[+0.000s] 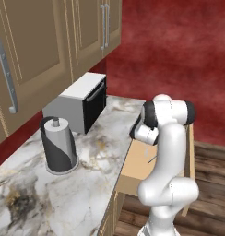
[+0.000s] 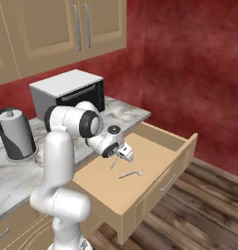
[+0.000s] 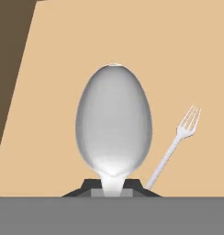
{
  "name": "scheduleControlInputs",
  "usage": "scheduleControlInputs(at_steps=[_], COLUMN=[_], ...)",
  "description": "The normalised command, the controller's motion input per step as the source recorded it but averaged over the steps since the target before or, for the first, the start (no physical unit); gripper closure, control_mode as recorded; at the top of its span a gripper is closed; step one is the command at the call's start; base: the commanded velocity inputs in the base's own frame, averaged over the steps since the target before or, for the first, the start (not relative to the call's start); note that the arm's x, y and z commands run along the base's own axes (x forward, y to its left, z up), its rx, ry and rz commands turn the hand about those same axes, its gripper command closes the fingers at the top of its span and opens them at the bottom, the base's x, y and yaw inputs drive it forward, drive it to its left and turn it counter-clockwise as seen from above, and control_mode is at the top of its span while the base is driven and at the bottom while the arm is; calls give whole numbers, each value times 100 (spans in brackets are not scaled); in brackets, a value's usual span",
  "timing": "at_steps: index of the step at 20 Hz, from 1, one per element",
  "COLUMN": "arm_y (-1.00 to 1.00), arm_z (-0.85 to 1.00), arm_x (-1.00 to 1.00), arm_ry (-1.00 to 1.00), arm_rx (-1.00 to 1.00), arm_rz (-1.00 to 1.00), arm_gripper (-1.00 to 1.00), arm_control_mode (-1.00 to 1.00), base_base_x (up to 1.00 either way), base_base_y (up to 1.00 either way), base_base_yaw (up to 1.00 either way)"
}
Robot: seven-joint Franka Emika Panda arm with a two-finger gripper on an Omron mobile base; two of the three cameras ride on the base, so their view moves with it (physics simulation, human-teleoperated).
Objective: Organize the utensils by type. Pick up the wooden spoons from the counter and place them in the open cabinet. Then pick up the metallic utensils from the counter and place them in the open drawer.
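Left to right on the counter [image 2: 23,178]: paper towel holder [image 2: 14,134], then the toaster oven [image 2: 67,93] against the red wall. Past the counter edge, the open drawer [image 2: 182,146] sticks out. The gripper [image 2: 125,155] hangs over it, clenched on the metal spoon [image 3: 114,126] by its handle, bowl pointing down at the drawer bottom. A metal fork [image 2: 131,174] already lies flat in the drawer, just right of the spoon.
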Motion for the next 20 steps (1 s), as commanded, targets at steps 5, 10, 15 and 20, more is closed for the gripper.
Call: scheduleControlInputs(at_steps=[5,10,15,20], arm_y=[-15,-1,-1,-5], arm_z=[-27,-26,-21,-6], arm_x=[20,20,22,21], arm_ry=[2,3,3,10], arm_rx=[4,1,1,3], arm_rz=[-4,-4,-3,-2], arm_gripper=[100,100,-100,-100], arm_control_mode=[-100,-100,-100,-100], base_base_x=[0,0,0,0], base_base_y=[0,0,0,0], base_base_yaw=[0,0,0,0])
